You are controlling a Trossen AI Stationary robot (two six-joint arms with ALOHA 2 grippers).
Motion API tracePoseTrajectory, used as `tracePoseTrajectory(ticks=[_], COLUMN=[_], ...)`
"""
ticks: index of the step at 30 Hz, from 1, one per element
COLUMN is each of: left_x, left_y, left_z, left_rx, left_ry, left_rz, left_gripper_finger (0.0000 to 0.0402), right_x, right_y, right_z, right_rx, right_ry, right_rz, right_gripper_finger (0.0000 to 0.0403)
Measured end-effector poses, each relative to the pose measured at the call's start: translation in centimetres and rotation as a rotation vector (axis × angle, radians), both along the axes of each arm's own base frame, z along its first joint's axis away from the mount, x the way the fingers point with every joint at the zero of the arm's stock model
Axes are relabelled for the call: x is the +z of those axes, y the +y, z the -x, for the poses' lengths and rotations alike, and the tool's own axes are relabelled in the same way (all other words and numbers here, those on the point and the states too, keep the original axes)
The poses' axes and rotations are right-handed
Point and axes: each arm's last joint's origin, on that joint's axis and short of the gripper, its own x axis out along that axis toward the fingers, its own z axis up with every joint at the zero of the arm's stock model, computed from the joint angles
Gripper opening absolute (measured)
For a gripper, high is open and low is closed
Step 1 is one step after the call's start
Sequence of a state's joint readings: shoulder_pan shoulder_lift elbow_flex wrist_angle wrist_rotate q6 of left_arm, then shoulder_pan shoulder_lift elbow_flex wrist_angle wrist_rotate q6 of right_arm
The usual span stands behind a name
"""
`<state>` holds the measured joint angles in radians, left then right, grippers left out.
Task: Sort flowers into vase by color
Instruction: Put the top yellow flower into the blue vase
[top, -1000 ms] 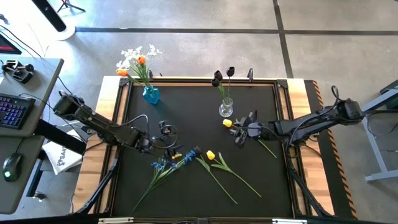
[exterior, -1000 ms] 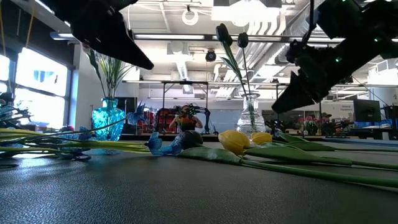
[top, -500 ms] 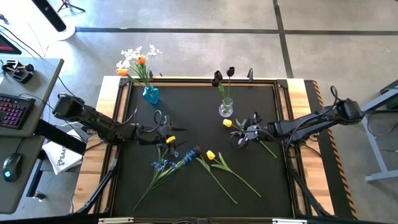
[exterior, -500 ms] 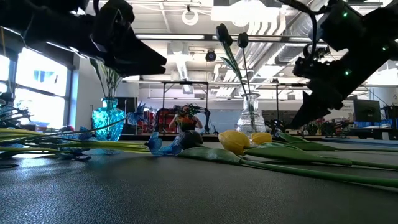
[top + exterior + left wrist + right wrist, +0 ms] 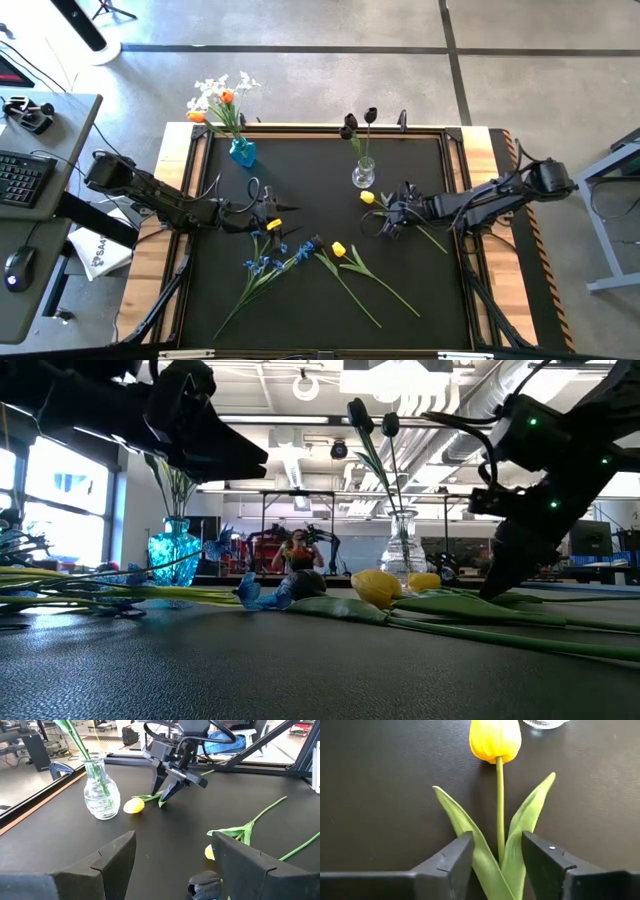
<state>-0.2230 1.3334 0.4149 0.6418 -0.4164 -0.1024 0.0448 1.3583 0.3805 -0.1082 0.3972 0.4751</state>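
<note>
No readable writing or brand shows anywhere on the black table mat (image 5: 320, 170) or the things on it.

My right gripper (image 5: 390, 215) is low over the mat, right of centre, its two dark fingers (image 5: 547, 860) set apart on either side of the green stem of a yellow tulip (image 5: 496, 740). The stem and its two pointed leaves lie between the fingers; they are not clamped on it. This tulip lies flat, its long axis running across the table, the bloom pointing toward the clear glass bud vase (image 5: 363, 175) just beside it and the stem trailing back under my gripper toward the right edge.

That clear glass vase holds the dark near-black tulips (image 5: 371, 116), upright. Well apart, at the far left corner, a blue glass vase (image 5: 242, 152) holds white sprays and orange-red tulips (image 5: 227, 97).

My left gripper (image 5: 272, 217) hovers over the mat left of centre, its fingers (image 5: 95, 870) spread wide and holding nothing. Just below it lie the small blue sprays (image 5: 270, 262) on long green stems, angled toward the near left corner. Beside them a second yellow tulip (image 5: 339, 249) lies flat, bloom toward the table's middle, stem slanting to the near right.

A keyboard (image 5: 22, 180) and mouse (image 5: 17, 267) sit on a desk off the table's left.
</note>
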Motion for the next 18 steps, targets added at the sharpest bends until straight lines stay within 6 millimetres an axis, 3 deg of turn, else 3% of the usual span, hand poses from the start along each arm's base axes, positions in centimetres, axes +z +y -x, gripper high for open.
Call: tracePoseTrajectory(ticks=[10, 18], left_x=[-0.1, -0.4], left_y=[-0.1, -0.3], left_z=[0.0, 0.1], left_rx=[-0.041, -0.133], left_ry=[0.016, 0.053], left_rz=[0.006, -0.011], left_gripper_finger=[0.0248, 0.0248], right_x=[0.1, 4.7], right_y=[0.2, 1.1], right_z=[-1.8, -5.1], right_rx=[0.096, 0.437], right_ry=[-0.154, -0.705], right_rz=[-0.046, -0.034], right_gripper_finger=[0.0012, 0.0008])
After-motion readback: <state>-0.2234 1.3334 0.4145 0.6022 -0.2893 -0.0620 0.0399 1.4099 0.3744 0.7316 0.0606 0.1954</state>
